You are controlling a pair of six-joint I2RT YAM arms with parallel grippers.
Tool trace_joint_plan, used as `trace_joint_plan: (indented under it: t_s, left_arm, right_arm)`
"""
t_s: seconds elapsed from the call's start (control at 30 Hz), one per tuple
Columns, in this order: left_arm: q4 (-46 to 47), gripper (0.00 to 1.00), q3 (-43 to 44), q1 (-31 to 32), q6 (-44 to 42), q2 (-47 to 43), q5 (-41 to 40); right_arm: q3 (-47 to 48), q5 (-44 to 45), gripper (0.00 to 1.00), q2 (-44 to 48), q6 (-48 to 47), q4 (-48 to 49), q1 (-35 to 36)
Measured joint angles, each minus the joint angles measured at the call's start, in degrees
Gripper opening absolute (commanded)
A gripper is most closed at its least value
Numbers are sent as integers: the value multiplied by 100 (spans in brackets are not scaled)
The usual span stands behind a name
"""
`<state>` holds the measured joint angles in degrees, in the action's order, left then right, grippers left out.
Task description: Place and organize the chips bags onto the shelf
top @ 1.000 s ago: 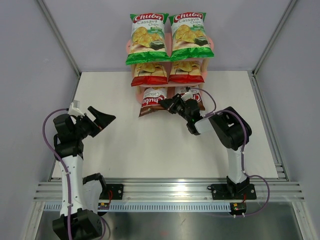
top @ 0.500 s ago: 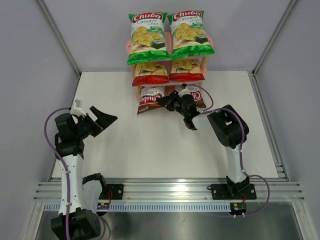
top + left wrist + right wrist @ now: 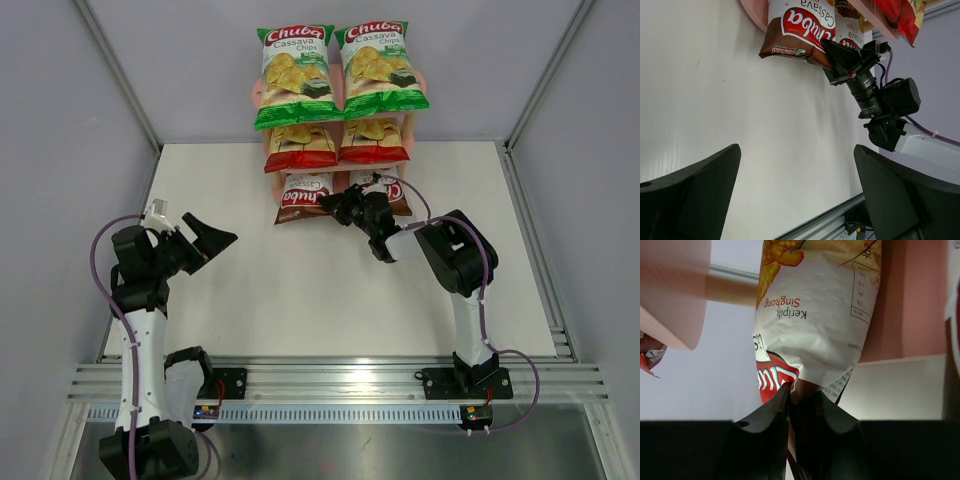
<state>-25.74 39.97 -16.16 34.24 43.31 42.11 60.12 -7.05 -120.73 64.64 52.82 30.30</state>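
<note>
- The pink three-tier shelf (image 3: 257,93) stands at the far edge of the white table (image 3: 300,290), all six Chuba bags on it, two side by side on each tier.
- Top board: left green bag (image 3: 295,75) and right green bag (image 3: 380,65), logos at the far end.
- Middle board: left red bag (image 3: 298,146) and right red bag (image 3: 372,142), their upper parts hidden under the green pair.
- Bottom board: left dark brown bag (image 3: 303,196) and right dark brown bag (image 3: 393,192), near ends sticking out past the board's front edge over the table.
- The right gripper (image 3: 335,206) reaches to the near right corner of the left dark brown bag, between the two brown bags.
- In the right wrist view its black fingers (image 3: 765,415) stand almost together with that bag's bottom seam running into the thin slit between them; whether they pinch it or only touch it, I cannot tell.
- The left gripper (image 3: 190,226) hovers over the table's left side, well apart from the shelf, jaws spread wide with nothing between them.
</note>
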Motion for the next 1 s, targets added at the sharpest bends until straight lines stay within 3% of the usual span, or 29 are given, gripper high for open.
trace_joint_plan:
  t_s: [0.17, 0.67, 1.0]
  left_arm:
    - [-33, 99, 17, 42, -24, 0, 0]
    - [-33, 99, 17, 70, -37, -7, 4]
    - [-31, 99, 17, 79, -37, -7, 17]
  right_arm:
    - [11, 61, 39, 0, 122, -264, -20]
    - [463, -341, 41, 0, 50, -1475, -385]
    - [533, -413, 51, 0, 184, -1491, -411]
